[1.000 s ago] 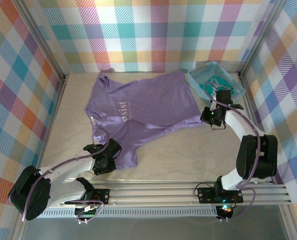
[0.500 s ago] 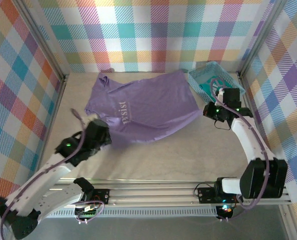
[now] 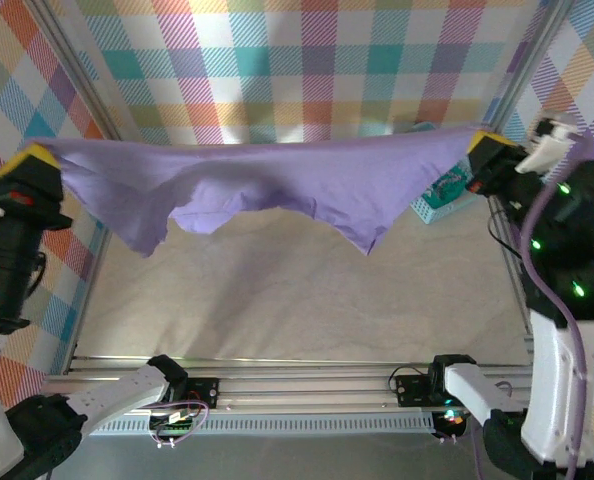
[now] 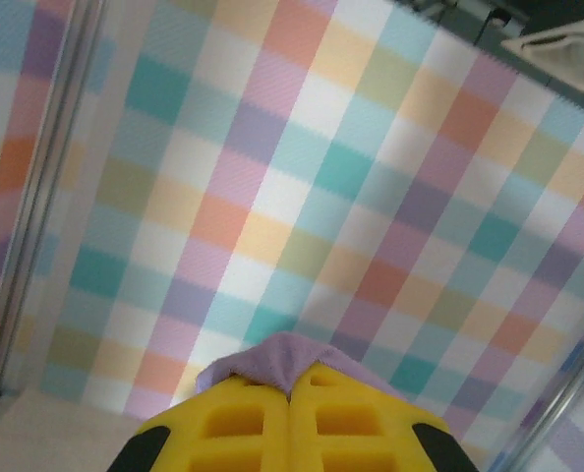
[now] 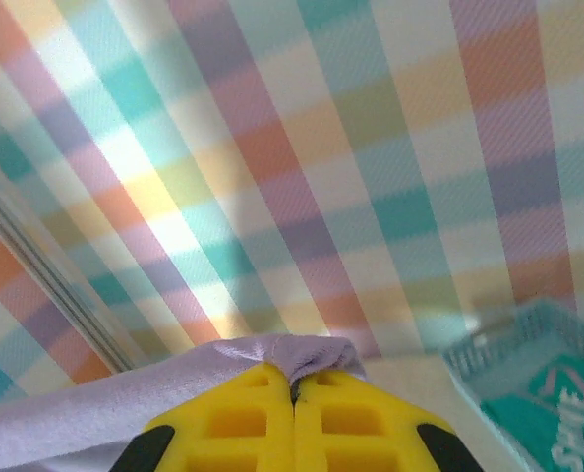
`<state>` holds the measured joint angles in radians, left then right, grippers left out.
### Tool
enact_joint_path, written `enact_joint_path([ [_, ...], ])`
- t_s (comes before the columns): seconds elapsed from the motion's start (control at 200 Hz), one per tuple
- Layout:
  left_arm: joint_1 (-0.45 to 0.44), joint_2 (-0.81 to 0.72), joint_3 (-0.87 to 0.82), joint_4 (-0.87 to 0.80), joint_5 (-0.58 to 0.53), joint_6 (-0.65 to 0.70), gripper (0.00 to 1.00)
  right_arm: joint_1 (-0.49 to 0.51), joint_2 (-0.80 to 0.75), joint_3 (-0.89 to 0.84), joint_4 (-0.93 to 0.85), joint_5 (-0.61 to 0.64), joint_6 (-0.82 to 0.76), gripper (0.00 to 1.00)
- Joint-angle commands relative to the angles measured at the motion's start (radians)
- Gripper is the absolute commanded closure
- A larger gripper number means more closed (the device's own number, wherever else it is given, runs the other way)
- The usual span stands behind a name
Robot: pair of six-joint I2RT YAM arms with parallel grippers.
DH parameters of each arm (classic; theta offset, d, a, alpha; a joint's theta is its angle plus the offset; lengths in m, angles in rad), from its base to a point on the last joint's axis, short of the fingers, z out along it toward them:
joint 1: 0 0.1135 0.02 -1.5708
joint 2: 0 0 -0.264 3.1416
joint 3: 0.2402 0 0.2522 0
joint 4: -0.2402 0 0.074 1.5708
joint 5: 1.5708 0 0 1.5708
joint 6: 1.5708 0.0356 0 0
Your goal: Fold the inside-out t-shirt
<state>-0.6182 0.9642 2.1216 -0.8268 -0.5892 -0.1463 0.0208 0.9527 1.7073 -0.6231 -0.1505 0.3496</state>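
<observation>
The inside-out t-shirt [image 3: 277, 185], plain lavender-purple, hangs stretched in the air across the whole width of the table, its lower edge sagging in points. My left gripper [image 3: 39, 160] is raised high at the far left, shut on one end of the cloth; a purple fold [image 4: 287, 359] sticks out between its yellow fingers [image 4: 243, 423]. High at the right, my right gripper [image 3: 475, 145] is shut on the other end, and the cloth [image 5: 292, 354] bunches at its yellow fingertips [image 5: 238, 418].
A small teal basket [image 3: 439, 205] stands at the back right of the table, partly behind the hanging shirt, with a teal-green garment [image 5: 553, 413] in it. Plaid walls close in the left, back and right. The metal rail [image 3: 307, 385] runs along the near edge.
Both arms have lifted high and apart, raising the shirt off the table and stretching it between them. A second ago it lay flat and the left gripper was closing on its lower edge.
</observation>
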Motion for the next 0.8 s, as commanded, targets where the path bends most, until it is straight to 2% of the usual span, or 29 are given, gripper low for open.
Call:
enact_joint_path([
  [0.0,0.006,0.159,0.074,-0.074,-0.052,0.13,1.0,0.002,0.009,0.088,-0.088,0.009,-0.03,1.0],
  [0.06,0.008,0.238,0.125,-0.084,-0.104,0.161,1.0,0.002,0.032,0.119,-0.094,-0.002,-0.037,1.0],
  [0.125,0.04,0.314,0.176,-0.087,-0.089,0.173,1.0,0.002,0.068,0.124,-0.082,-0.006,-0.043,1.0],
  [0.175,0.113,0.369,0.209,-0.096,-0.035,0.159,1.0,0.002,0.106,0.121,-0.066,-0.013,-0.044,1.0],
  [0.245,0.283,0.463,0.262,-0.139,0.122,0.085,1.0,0.002,0.16,0.107,-0.025,-0.024,-0.043,1.0],
  [0.295,0.365,0.533,0.299,-0.151,0.192,0.059,1.0,0.002,0.21,0.108,0.0,-0.021,-0.045,1.0],
  [0.4,0.452,0.654,0.396,-0.158,0.297,0.034,1.0,0.002,0.325,0.166,0.014,-0.014,-0.062,1.0],
  [0.48,0.474,0.714,0.502,-0.164,0.329,0.031,1.0,0.002,0.392,0.222,0.015,-0.021,-0.066,1.0],
  [0.64,0.479,0.667,0.553,-0.146,0.336,0.065,1.0,0.002,0.423,0.297,-0.005,-0.05,-0.067,1.0],
  [0.795,0.479,0.463,0.409,-0.079,0.359,0.073,1.0,0.005,0.342,0.28,-0.012,-0.079,-0.056,1.0],
])
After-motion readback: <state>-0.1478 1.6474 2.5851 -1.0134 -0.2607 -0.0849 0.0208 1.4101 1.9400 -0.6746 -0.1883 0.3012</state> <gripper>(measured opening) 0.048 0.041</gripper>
